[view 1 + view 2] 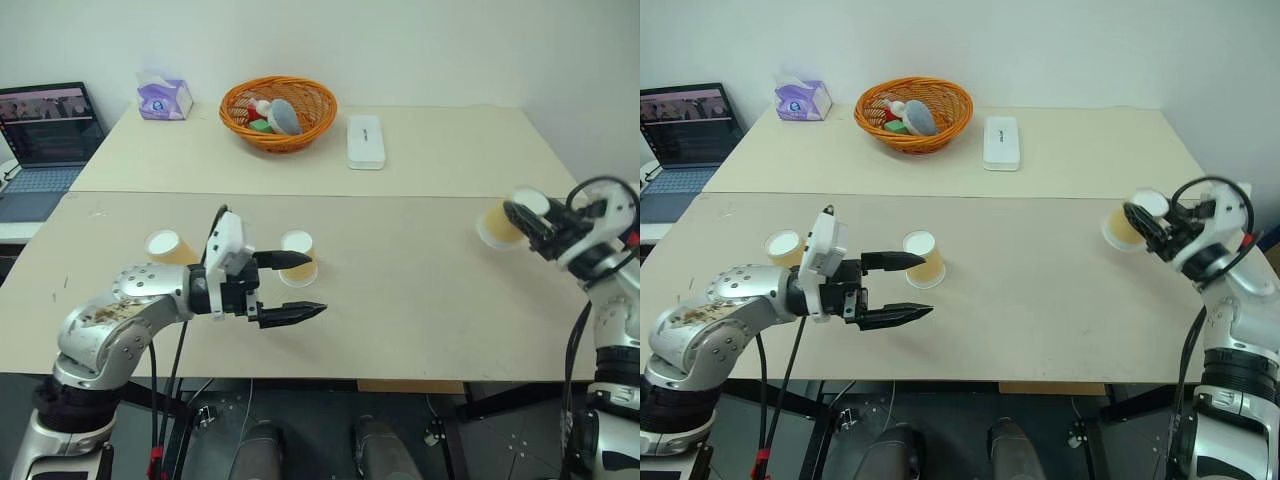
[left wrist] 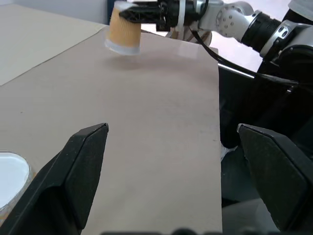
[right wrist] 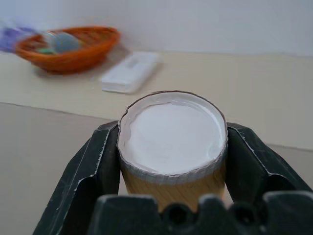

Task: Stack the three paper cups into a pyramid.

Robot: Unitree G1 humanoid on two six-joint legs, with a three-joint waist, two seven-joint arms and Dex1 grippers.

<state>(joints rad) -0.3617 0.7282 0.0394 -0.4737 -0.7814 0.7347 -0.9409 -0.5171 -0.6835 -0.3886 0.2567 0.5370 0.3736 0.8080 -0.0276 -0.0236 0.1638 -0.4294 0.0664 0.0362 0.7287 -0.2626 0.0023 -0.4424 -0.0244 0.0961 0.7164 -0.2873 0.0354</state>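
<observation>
My right pincer [image 1: 527,222] is clenched around a paper cup [image 1: 497,222]; light and crushable, so I'd grip mid-wall gently. Left pincer [image 1: 292,287] gapes, released.

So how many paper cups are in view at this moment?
3. One cup stands on the table behind the left arm, a second by the open left gripper, and the third is held off the table in the right gripper.

You are looking at an office or lab test room: two plain beige tables [image 1: 420,290] pushed together against a bare white wall [image 1: 420,45], an open laptop [image 1: 45,135] on a side desk, a tissue box [image 1: 164,98], and loose cables [image 1: 170,385] hanging under the table edge.
</observation>
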